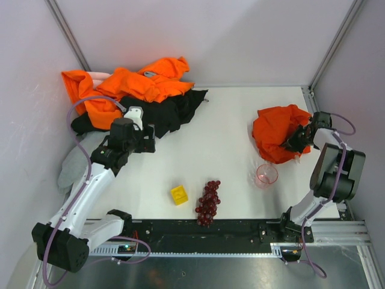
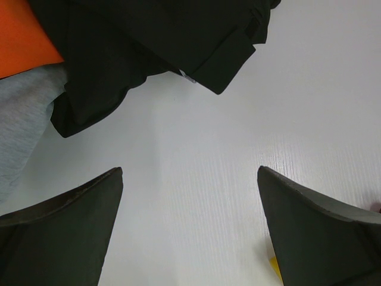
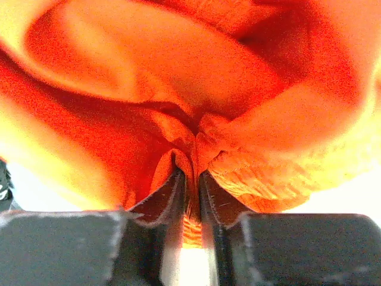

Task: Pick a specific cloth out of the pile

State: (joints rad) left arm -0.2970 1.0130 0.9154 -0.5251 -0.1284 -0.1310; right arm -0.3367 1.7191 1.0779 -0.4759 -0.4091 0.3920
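Right up close, the right gripper (image 3: 191, 196) has its two dark fingers pressed almost together, with a thin fold of the cloth (image 3: 178, 89) pinched between them. Deep red-orange fabric billows across the whole wrist view above that pinch.

From the top view, the cloth (image 1: 275, 133) sits bunched at the right of the frame on the white table (image 1: 228, 120), and the right gripper (image 1: 299, 139) is buried in its right edge. It is well apart from the pile (image 1: 132, 90), which sprawls in the upper left: bright orange on top, black beneath.

Over on the left, the left gripper (image 2: 189, 170) is spread wide with nothing between its fingers, only bare table. A black garment (image 2: 149, 47) fills the top of its wrist view, with a grey piece (image 2: 24, 119) at the left edge. From above, the left gripper (image 1: 147, 143) hangs just at the pile's lower black edge.

In the lower middle of the table lie a yellow block (image 1: 178, 194) and, just beside it, a bunch of dark red grapes (image 1: 208, 203). A pink cup (image 1: 266, 175) stands just below the cloth.
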